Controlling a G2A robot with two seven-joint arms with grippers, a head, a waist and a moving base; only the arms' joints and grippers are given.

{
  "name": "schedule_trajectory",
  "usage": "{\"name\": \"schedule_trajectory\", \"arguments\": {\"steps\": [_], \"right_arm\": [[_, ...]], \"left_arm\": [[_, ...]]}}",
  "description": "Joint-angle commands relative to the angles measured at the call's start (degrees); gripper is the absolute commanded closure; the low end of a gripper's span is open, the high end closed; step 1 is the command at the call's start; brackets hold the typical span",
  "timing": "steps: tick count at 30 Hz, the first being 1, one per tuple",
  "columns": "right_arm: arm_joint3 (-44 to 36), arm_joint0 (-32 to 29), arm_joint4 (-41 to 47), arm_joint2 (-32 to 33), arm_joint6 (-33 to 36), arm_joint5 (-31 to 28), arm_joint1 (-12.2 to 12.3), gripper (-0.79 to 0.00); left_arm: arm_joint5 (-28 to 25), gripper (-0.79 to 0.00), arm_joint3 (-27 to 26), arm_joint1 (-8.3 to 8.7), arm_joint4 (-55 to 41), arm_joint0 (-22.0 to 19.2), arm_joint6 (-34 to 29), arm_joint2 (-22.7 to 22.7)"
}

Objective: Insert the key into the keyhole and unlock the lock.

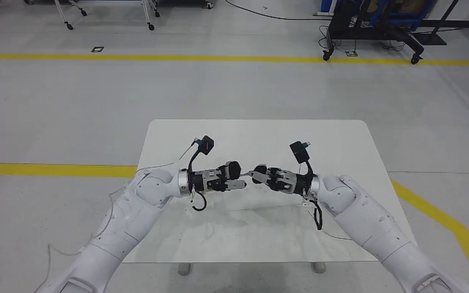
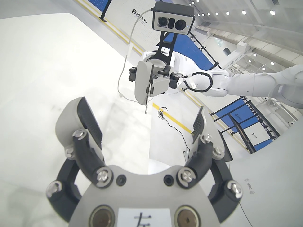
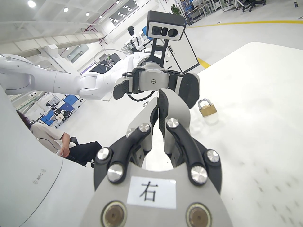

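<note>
Right gripper (image 3: 158, 95) clamps the key (image 2: 146, 102); left gripper (image 2: 140, 106), at its 9 o'clock, gapes empty. The lock (image 3: 207, 110) lies loose on the table (image 1: 330, 139) near both. Unheld, it would likely skid when the key pushes.

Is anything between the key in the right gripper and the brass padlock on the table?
Partly: the left gripper, jaws open, hangs directly ahead of the thin metal key, its dark pad beside the brass padlock. The padlock itself is uncovered.
</note>
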Motion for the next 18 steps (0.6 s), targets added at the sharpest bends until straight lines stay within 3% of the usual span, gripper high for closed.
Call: {"name": "schedule_trajectory", "arguments": {"steps": [1,4,5,6,18], "right_arm": [[0.4,0.3,-0.1,-0.4,0.0,0.0,-0.3,0.0],[0.9,0.7,-0.1,-0.8,0.2,0.0,-0.7,0.0],[0.9,0.8,0.0,-0.9,0.2,0.0,-0.8,0.0],[1.0,0.9,0.2,-1.0,0.2,0.0,-0.9,0.0],[1.6,0.8,1.4,-0.7,1.4,0.0,-1.3,0.0]], "left_arm": [[-0.1,-0.363,0.0,0.02,0.1,0.1,0.1,0.0],[-0.4,-0.197,-0.1,0.03,0.2,0.1,0.3,0.0],[-0.4,-0.028,-0.1,0.03,0.2,0.1,0.3,0.0],[-0.4,0.0,-0.1,0.03,0.2,0.2,0.3,0.0],[-0.6,0.0,-0.1,0.15,0.0,0.3,1.1,-0.4]]}}
